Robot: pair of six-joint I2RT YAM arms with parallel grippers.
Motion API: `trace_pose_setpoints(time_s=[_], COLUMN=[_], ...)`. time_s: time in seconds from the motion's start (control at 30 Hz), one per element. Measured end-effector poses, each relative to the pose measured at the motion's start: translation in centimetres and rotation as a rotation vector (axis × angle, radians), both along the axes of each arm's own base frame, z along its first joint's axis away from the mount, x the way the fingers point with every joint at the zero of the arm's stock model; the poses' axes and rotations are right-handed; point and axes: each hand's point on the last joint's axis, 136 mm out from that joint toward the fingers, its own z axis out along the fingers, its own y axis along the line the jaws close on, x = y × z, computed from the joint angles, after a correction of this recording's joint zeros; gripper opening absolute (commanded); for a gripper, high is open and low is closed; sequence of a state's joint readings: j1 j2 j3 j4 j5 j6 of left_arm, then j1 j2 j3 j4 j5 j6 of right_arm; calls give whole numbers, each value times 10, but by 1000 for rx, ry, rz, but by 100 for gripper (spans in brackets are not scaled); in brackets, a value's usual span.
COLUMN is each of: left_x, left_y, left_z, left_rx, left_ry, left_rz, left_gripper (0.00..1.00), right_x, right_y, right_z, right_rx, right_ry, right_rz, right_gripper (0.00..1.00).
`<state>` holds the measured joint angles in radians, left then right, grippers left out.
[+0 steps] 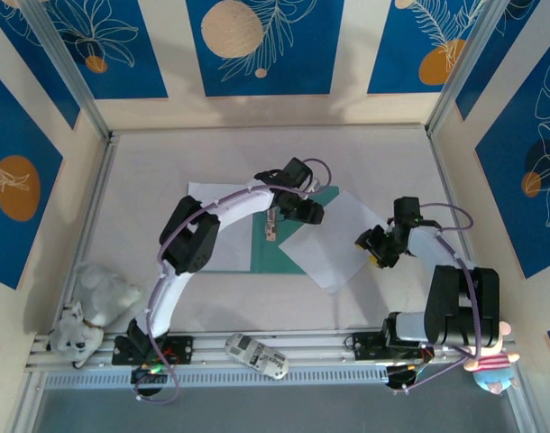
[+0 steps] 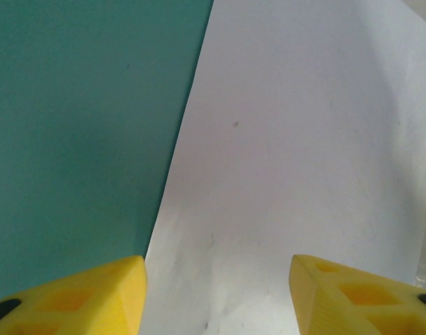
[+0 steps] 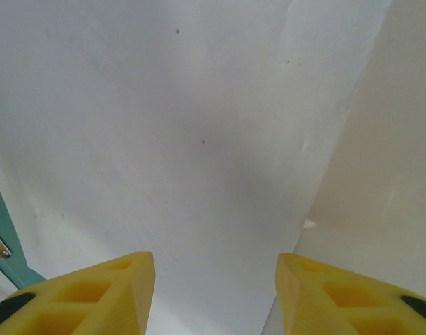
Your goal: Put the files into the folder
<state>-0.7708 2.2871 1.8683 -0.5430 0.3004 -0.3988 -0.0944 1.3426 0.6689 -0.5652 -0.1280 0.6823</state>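
Top external view: the folder [image 1: 266, 257] lies open on the bench [image 1: 167, 162], with its spine running near to far. The squared file [image 1: 228, 251] lies on the folder's left cover, long axis parallel to the spine. The skewed file [image 1: 338, 239] overlaps the folder's right cover, turned cornerwise with one corner pointing at the far wall. The left end effector [image 1: 297, 212] [image 2: 218, 265] hangs over the right cover, fingers apart and empty. The right end effector [image 1: 374, 245] [image 3: 214, 258] is right of the folder over the skewed file, fingers also parted.
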Motion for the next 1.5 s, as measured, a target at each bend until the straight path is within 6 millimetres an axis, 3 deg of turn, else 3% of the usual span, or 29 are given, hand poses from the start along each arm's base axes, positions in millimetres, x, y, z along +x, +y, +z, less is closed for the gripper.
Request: trace_pose_setpoints(time_s=[0.5, 0.83, 0.93, 1.13, 1.5], left_x=[1, -3, -4, -9, -11], left_y=[-6, -8, -8, -13, -15], left_z=[-22, -23, -22, -19, -16], left_rx=[38, 35, 36, 13, -5], left_ry=[8, 13, 16, 35, 38], left_rz=[-94, -118, -120, -136, -149], left_gripper=[61, 62, 68, 92, 97], right_x=[4, 11, 13, 14, 20], right_y=[5, 10, 10, 10, 12], right_z=[-17, -17, -17, -17, -17], right_rx=[43, 75, 78, 77, 94], right_ry=[39, 38, 35, 31, 22], right_rz=[8, 21, 27, 31, 35], right_gripper=[48, 47, 48, 47, 47])
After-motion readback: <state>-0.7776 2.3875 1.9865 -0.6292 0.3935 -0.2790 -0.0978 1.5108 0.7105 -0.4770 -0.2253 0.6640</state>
